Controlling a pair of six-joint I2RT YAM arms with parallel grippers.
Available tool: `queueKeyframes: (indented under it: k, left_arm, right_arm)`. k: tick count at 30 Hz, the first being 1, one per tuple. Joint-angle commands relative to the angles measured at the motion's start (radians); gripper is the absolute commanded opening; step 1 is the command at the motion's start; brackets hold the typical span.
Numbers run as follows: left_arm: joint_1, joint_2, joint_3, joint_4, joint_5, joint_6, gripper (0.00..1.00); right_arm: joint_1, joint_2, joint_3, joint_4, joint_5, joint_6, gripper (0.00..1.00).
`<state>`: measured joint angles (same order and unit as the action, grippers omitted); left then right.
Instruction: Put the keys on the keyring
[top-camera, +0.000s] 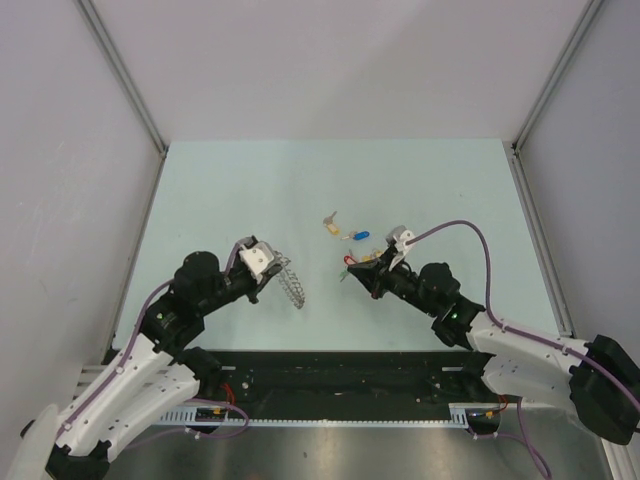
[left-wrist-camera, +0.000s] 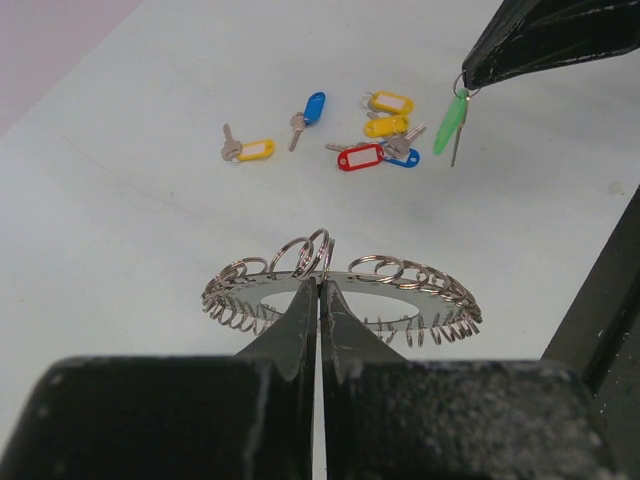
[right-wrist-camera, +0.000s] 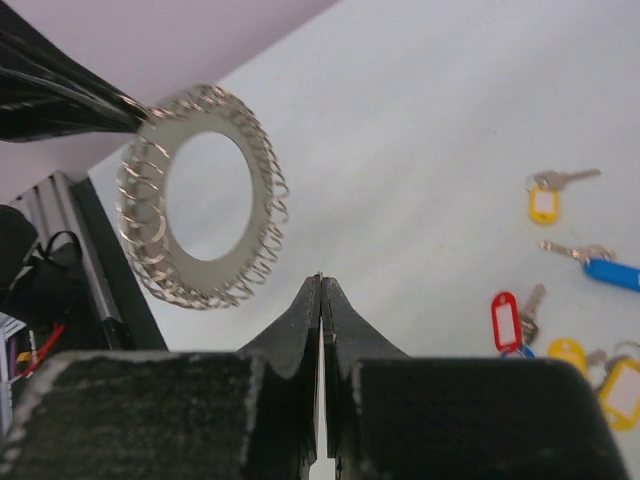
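My left gripper (left-wrist-camera: 320, 285) is shut on the near rim of the keyring (left-wrist-camera: 345, 290), a flat silver ring edged with many small loops, and holds it above the table. In the top view the keyring (top-camera: 290, 283) hangs at my left gripper (top-camera: 274, 270). My right gripper (top-camera: 352, 270) is shut on a green-tagged key (left-wrist-camera: 451, 121), which dangles from its fingertips (left-wrist-camera: 480, 68). In the right wrist view my right gripper (right-wrist-camera: 320, 280) stands a little to the right of the keyring (right-wrist-camera: 150, 230). Loose keys lie on the table: a red one (left-wrist-camera: 360, 158), blue ones (left-wrist-camera: 313, 107) and yellow ones (left-wrist-camera: 255, 150).
The pale green table (top-camera: 240, 190) is walled by grey panels (top-camera: 60, 150) on three sides. A black rail (top-camera: 340, 385) with cables runs along the near edge between the arm bases. The loose keys (top-camera: 361, 236) lie just beyond my right gripper.
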<state>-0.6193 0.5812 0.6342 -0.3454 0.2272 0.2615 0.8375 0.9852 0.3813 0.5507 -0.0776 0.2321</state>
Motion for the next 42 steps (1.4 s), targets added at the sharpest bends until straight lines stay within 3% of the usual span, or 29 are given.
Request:
queueKeyframes:
  k: [1,7,13,21,32,42]
  left_arm:
    - [0.003,0.009,0.007,0.059,0.072,-0.005,0.00]
    - [0.003,0.017,0.009,0.057,0.075,-0.004,0.00]
    - [0.003,-0.004,0.004,0.063,0.041,-0.007,0.00]
    - [0.003,-0.012,0.002,0.063,0.014,-0.008,0.01]
    - [0.003,-0.034,0.001,0.062,-0.017,-0.010,0.01]
    - [0.003,-0.061,-0.004,0.066,-0.040,-0.011,0.00]
  right_arm:
    - [-0.008,-0.010,-0.009,0.245,-0.109,0.021,0.00]
    - [-0.021,0.062,-0.021,0.339,-0.179,0.058,0.00]
    - [-0.055,0.118,-0.018,0.197,-0.131,0.035,0.00]
    - [-0.081,0.283,0.037,0.146,-0.146,0.009,0.00]
    - [-0.041,0.622,0.162,0.265,-0.137,0.026,0.00]
    - [-0.002,0.854,0.183,0.492,-0.093,0.042,0.01]
